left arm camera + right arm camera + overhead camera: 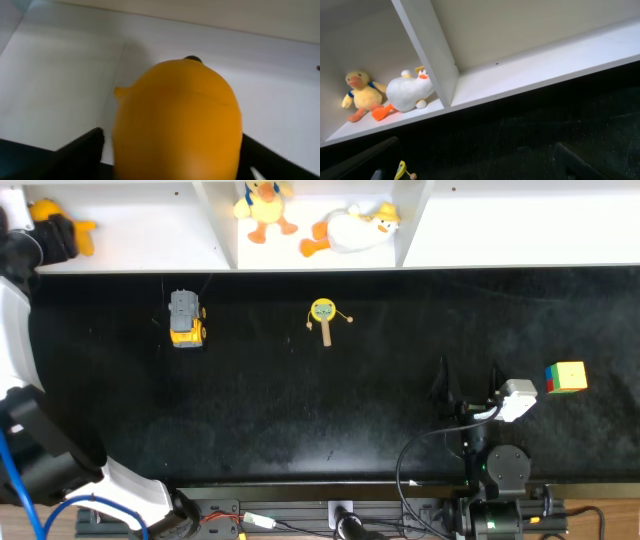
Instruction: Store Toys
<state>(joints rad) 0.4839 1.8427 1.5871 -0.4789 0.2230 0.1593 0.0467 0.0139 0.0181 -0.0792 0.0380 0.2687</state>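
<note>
My left gripper [55,237] is inside the shelf's left compartment [150,240], opening around an orange plush toy [177,125] that bulges between its fingers [85,150]. In the middle compartment sit a yellow duck plush [265,205] and a white goose plush [355,228], which the right wrist view also shows, the duck [362,92] beside the goose [407,92]. On the black mat lie a grey and yellow toy truck [186,317], a yellow rattle drum [324,315] and a coloured cube [566,377]. My right gripper [467,385] stands open over the mat, left of the cube, holding nothing.
The white shelf [500,250] runs along the far edge, its right compartment bare. White dividers [427,55] separate the compartments. Cables and the arm bases [500,470] crowd the near edge. Open mat lies between the truck, the rattle and the right gripper.
</note>
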